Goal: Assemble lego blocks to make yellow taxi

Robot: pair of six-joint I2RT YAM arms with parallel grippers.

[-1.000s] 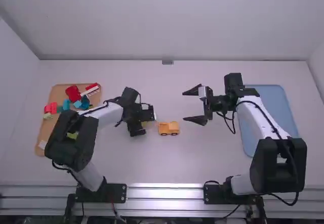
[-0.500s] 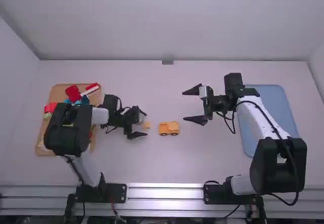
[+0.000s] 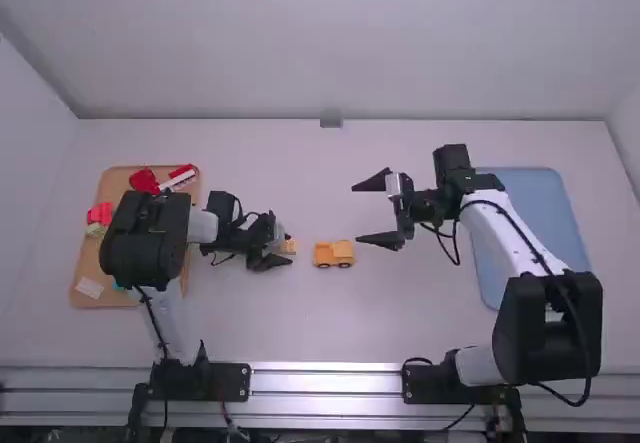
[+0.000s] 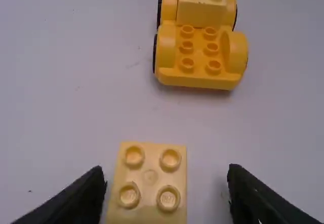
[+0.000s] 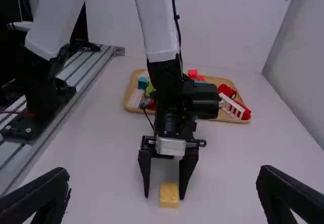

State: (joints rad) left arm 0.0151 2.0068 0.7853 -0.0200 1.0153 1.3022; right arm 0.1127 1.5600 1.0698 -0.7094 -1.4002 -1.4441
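Low at the table, my left gripper (image 3: 272,248) has its fingers around a small yellow block (image 3: 288,247). In the left wrist view the block (image 4: 149,176) lies between the spread fingers of the left gripper (image 4: 164,193), with a gap on the right side. Just right of it, the yellow car base (image 3: 333,254) stands on the table; a paler yellow block (image 4: 201,6) sits on its studs in the left wrist view. My right gripper (image 3: 375,210), beyond the car's right side, is open and empty; in the right wrist view the right gripper (image 5: 163,193) is spread wide.
A wooden tray (image 3: 88,285) at the left holds red, blue and green pieces, partly under the left arm. A blue tray (image 3: 530,188) lies at the right, partly behind the right arm. Metal rails (image 3: 325,381) run along the near edge.
My left arm has drawn back leftward from above the small block, and its gripper has turned to face the car. The right gripper has shifted slightly left. The car has stayed put.
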